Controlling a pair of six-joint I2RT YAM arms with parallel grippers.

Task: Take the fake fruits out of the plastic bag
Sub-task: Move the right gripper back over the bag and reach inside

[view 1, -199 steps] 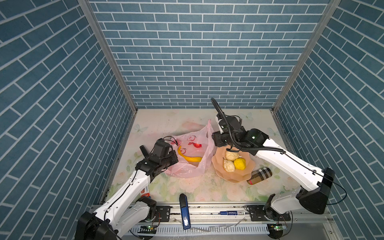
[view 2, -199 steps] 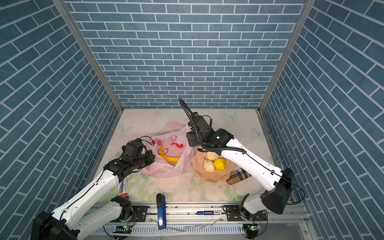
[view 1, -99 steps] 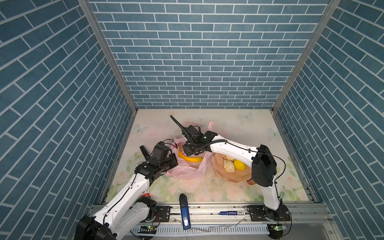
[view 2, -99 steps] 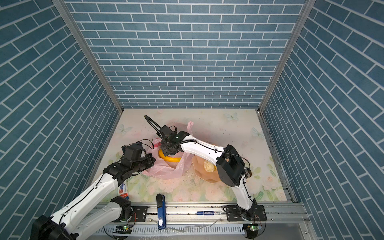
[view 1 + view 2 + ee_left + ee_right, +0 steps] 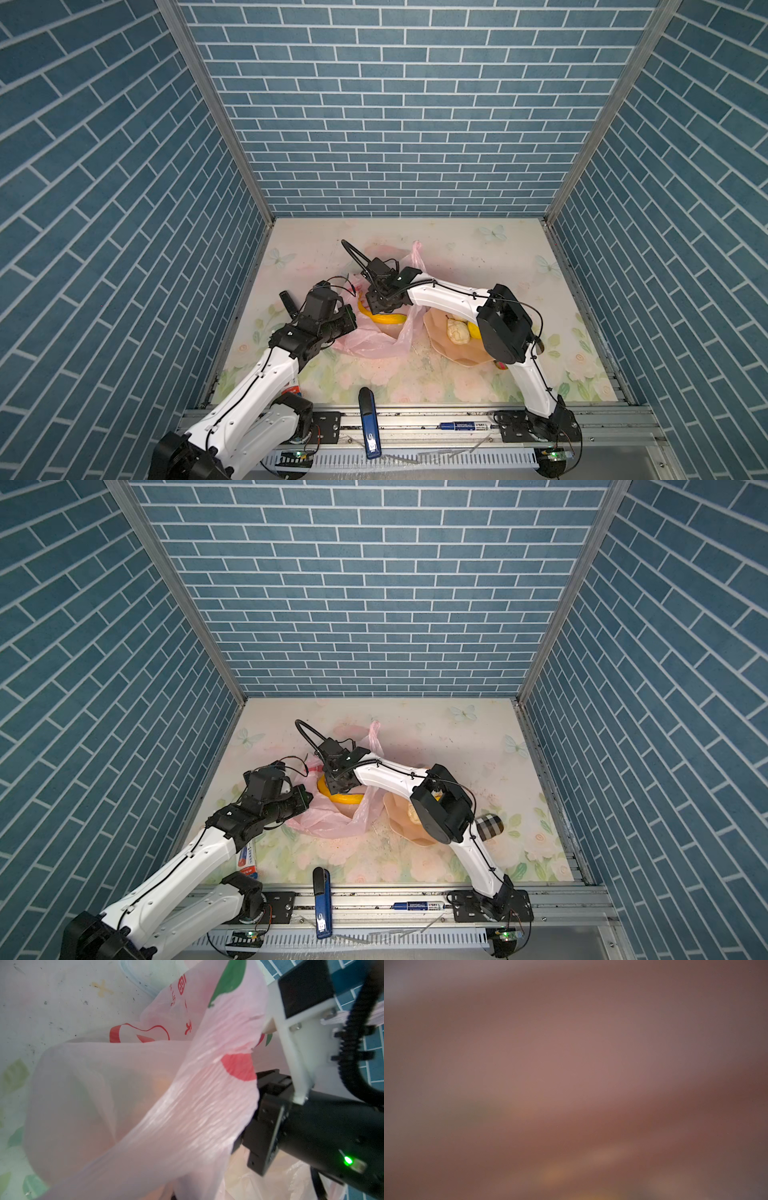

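Left gripper (image 5: 350,324) is clamped on the plastic bag (image 5: 374,347) rim. Right gripper (image 5: 380,305) is buried inside, jaws hidden, can't tell. The banana (image 5: 390,319) sits in the bag's mouth and looks light and slick, so probably best grabbed mid-curve.

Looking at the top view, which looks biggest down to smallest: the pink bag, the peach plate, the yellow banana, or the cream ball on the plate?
1. pink bag
2. peach plate, partly behind the right arm
3. yellow banana, partly hidden
4. cream ball

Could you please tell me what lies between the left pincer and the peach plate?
In both top views, the pink plastic bag, with the yellow banana showing in it, fills that stretch.
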